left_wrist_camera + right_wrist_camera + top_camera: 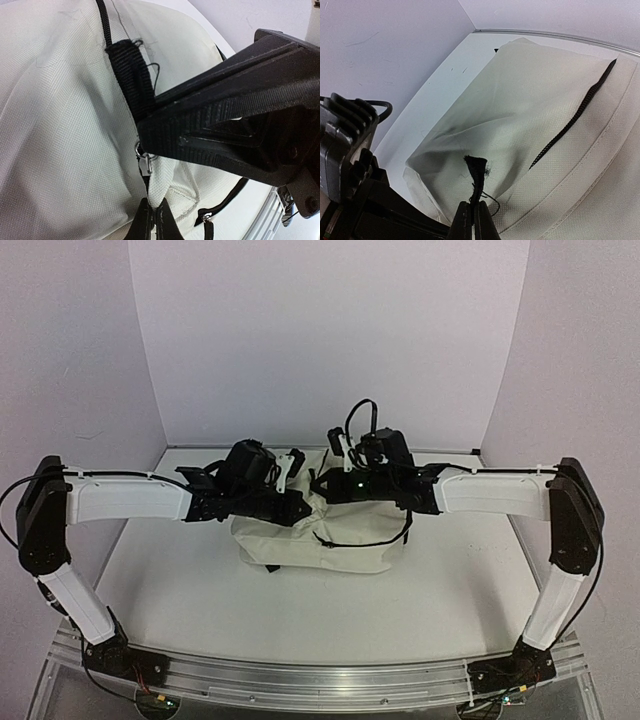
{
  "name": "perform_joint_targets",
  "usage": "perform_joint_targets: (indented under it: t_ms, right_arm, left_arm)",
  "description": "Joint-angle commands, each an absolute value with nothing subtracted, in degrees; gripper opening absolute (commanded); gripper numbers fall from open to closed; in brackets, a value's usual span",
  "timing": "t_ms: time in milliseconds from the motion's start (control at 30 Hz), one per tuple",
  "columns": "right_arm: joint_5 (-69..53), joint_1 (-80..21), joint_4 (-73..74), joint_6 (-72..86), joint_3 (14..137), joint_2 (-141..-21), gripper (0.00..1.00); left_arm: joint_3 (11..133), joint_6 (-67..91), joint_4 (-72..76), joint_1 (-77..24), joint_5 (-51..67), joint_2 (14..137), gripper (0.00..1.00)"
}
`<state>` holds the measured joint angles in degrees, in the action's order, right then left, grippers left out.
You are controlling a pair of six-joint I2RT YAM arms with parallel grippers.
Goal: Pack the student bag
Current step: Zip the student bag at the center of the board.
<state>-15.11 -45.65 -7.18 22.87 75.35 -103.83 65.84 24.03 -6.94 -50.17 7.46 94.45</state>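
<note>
1. We're looking at a robotics lab test cell: a white tabletop (180, 590) boxed in on three sides by plain pale panels, with the back panel (330, 330) rising straight off the far edge.
2. Along the near edge runs an aluminium rail (320, 677), with both arm bases bolted onto it.
3. The left arm (120, 498) and right arm (495, 492), with white shells and black joints, reach in over a cream student bag (340, 550).
4. The wiring is exposed: a black cable loop (355, 415) arcs above the right wrist, a green status light (358, 480) glows there, and a small circuit board (155, 702) sits under the rail.
5. In the right wrist view, a metal strip (555, 35) seams panel to tabletop.
</note>
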Motion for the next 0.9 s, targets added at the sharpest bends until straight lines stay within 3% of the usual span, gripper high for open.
perform_joint_targets:
  t_ms: [0, 333, 433, 667, 767, 867]
  right_arm:
    - [-7.69, -40.87, -16.62, 24.26, 80.28, -101.45, 0.00]
    - [-20.54, -42.01, -16.31, 26.20, 76.30, -99.23, 0.00]
    - [-20.15, -45.44, -17.06, 27.27, 73.19, -99.87, 0.00]
    - [-17.58, -46.97, -23.97, 33.82, 66.76, -99.23, 0.00]
    - [-16.18, -46.99, -25.31, 34.54, 66.68, -98.55, 0.00]
    - [-16.00, -46.95, -25.57, 34.39, 67.32, -98.85, 0.00]
  left_arm:
    - [63.78, 20.69, -20.61, -51.52, 11.67, 91.59, 0.00]
    - [62.33, 18.23, -28.07, -52.38, 5.07, 85.98, 0.00]
    - [61.76, 20.42, -22.95, -52.38, 4.62, 83.53, 0.12]
    - [63.60, 23.60, -17.83, -52.38, 5.59, 82.82, 0.24]
    - [62.72, 23.94, -16.04, -52.82, 7.01, 82.60, 0.39]
    - [63.38, 23.45, -17.76, -53.15, 5.02, 84.19, 0.42]
